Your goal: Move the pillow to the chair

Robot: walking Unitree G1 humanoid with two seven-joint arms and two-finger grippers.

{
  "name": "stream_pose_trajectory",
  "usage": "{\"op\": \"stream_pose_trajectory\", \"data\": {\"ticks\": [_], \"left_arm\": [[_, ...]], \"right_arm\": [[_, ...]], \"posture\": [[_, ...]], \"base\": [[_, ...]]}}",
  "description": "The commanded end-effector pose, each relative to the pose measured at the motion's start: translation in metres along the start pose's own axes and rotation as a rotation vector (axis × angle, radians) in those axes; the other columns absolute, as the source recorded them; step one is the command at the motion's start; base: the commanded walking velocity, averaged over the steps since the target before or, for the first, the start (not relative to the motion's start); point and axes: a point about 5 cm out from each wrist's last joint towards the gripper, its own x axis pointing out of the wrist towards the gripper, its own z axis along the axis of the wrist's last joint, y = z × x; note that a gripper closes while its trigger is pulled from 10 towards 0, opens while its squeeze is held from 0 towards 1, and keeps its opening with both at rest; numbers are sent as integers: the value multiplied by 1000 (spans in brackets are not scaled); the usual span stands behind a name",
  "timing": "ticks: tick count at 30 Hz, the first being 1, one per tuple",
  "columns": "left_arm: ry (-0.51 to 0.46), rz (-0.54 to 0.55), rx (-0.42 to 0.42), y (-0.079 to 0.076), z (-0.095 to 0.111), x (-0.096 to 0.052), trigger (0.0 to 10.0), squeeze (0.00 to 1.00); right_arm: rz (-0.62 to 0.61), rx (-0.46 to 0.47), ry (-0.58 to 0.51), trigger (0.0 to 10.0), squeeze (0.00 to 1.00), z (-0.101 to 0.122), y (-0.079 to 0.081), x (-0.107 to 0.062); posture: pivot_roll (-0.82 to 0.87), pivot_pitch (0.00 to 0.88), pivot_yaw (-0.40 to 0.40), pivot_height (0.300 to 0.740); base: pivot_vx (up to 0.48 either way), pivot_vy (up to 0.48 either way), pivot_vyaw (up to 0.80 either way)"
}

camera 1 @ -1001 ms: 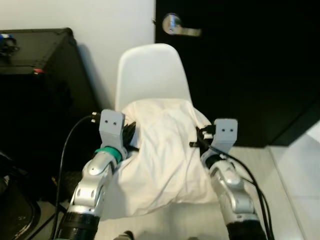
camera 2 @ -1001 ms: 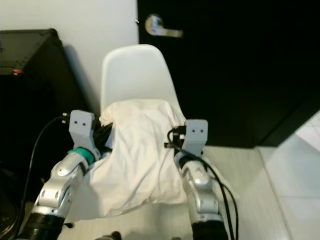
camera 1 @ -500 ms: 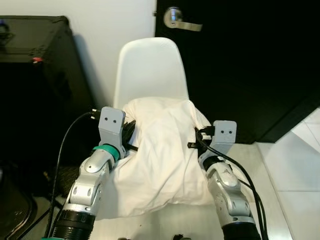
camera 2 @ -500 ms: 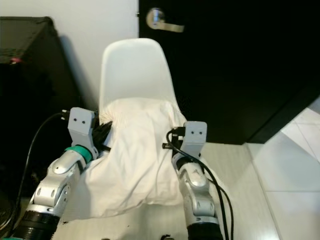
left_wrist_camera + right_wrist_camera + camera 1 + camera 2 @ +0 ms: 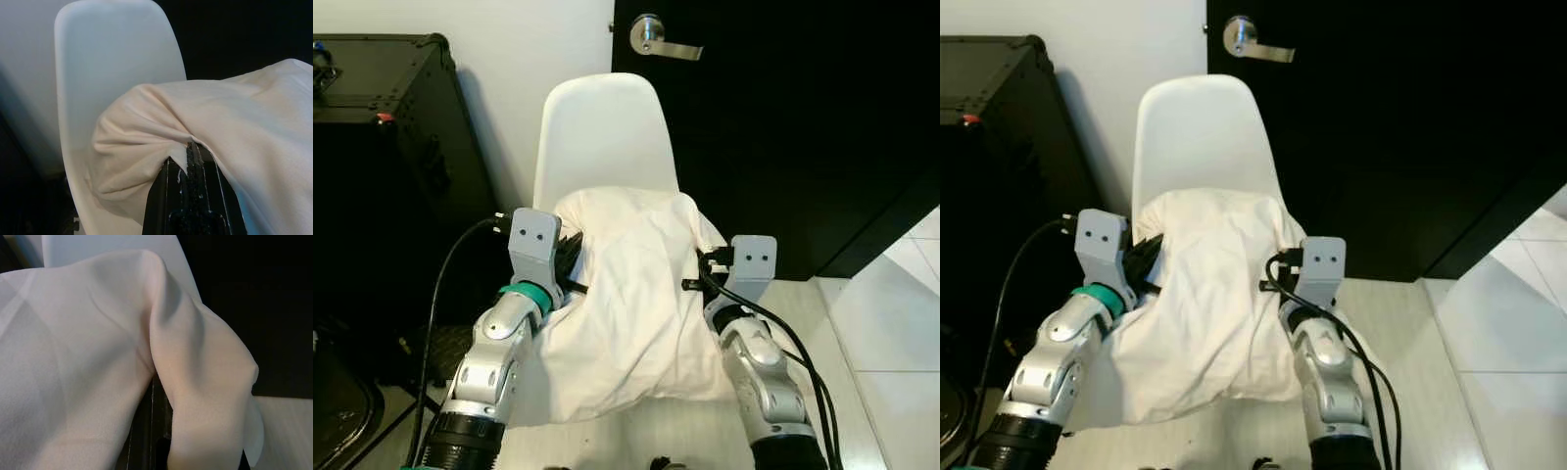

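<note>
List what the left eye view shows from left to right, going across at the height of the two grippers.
Black case → left gripper, its fingers shut on the pillow's edge → white pillow, held up in front of the white chair → right gripper, gripping the pillow's other edge → black door.

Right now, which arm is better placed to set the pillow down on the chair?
Neither alone: the left gripper and right gripper each pinch one side of the pillow, level, with the chair straight ahead. Lower both together.
</note>
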Motion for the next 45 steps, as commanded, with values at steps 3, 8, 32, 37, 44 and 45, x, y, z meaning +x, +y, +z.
{"op": "stream_pose_trajectory", "data": {"ticks": [3,8,32,37,44,45], "left_arm": [[-80,-84,0,-17,14,2,10000,0],[-76,-80,2,-17,12,2,10000,0],[-73,-58,5,-9,12,1,10000,0],[-74,-55,3,-9,12,2,10000,0],[-74,-56,2,-10,12,1,10000,0],[-74,-58,1,-10,12,1,10000,0]], "right_arm": [[88,-14,-44,10000,0,9,20,3],[90,-10,-45,10000,0,9,21,1],[83,26,-41,10000,0,8,20,1],[80,31,-43,10000,0,9,19,2],[84,31,-41,10000,0,9,19,2],[87,32,-40,10000,0,9,19,3]], "posture": [[40,26,43,740],[40,27,43,740],[46,35,51,730],[46,35,47,715],[48,33,43,700],[47,33,44,695]], "base": [[340,0,800],[337,0,320],[38,0,0],[0,0,0],[0,0,0],[0,0,0]]}}
